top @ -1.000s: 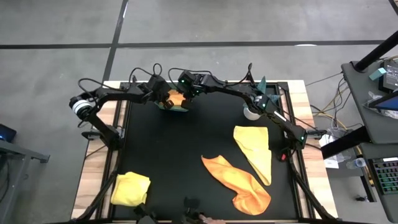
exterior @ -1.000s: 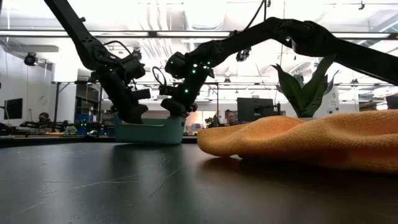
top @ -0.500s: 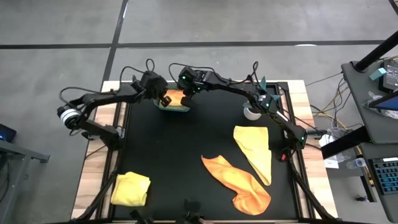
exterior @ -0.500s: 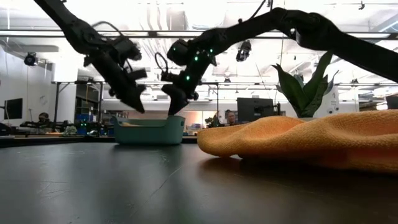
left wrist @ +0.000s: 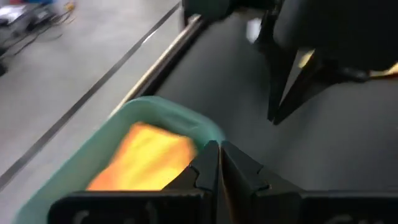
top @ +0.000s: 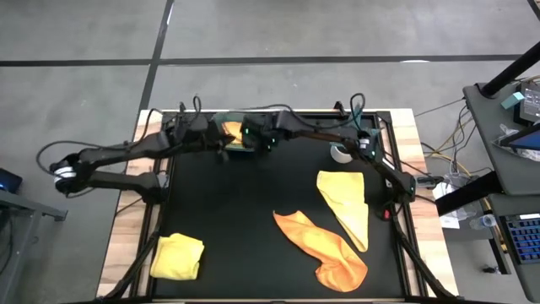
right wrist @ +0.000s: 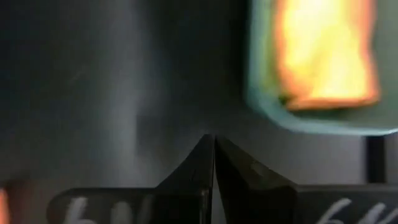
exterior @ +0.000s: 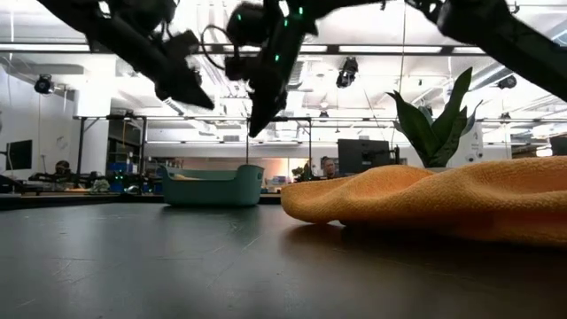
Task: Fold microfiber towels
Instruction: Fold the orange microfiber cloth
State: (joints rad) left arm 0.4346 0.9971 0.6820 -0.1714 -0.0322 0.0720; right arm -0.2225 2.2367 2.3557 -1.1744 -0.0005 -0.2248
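Observation:
A teal bin (top: 239, 149) stands at the table's far edge with a folded orange towel (top: 229, 130) lying in it. My left gripper (exterior: 205, 102) and my right gripper (exterior: 255, 131) both hover shut above the bin, holding nothing. The left wrist view looks down past the left gripper (left wrist: 219, 155) onto the bin's orange towel (left wrist: 143, 158). The right wrist view shows the right gripper (right wrist: 213, 143) beside the bin (right wrist: 261, 106). On the table's right half a yellow towel (top: 344, 207) and an orange towel (top: 325, 245) lie loosely spread. A folded yellow towel (top: 177, 256) rests at the near left corner.
A small potted plant (top: 342, 152) stands at the far right, beside the right arm. The black mat's middle (top: 245, 211) is bare between the towels. The orange towel (exterior: 425, 199) fills the right of the low view.
Both grippers have risen from the bin's rim to well above it, and have closed. The left arm has drawn back toward the table's left edge, and its gripper has tipped nearer to level. The orange towel has stayed in the bin.

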